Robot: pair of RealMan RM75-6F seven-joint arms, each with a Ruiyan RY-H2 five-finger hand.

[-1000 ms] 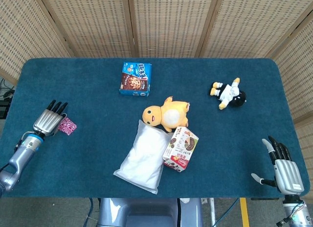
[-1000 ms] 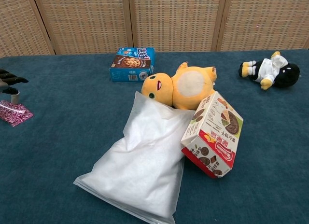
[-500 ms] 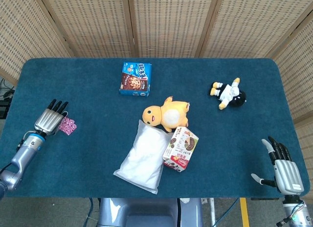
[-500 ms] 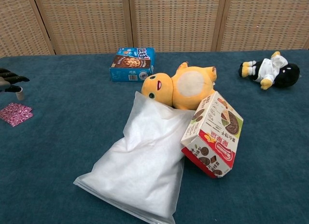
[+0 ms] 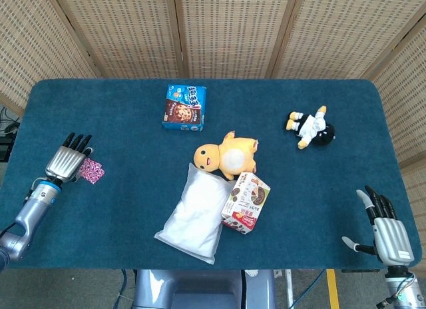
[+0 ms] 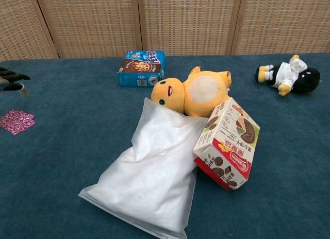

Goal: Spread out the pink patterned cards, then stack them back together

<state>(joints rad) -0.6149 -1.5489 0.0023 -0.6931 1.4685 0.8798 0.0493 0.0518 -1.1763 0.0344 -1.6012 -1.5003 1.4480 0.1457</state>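
Pink cards [image 5: 92, 170] flat on table, apparently stacked, left hand [image 5: 66, 162] now low beside them, fingers spread, empty

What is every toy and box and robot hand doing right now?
pink cards: flat on the table, not held
left hand: open, beside the cards
right hand: open, holding nothing
white bag: lying flat
tan snack box: tilted against the bag
blue cookie box: flat
yellow plush: lying down
black-and-white doll: lying down
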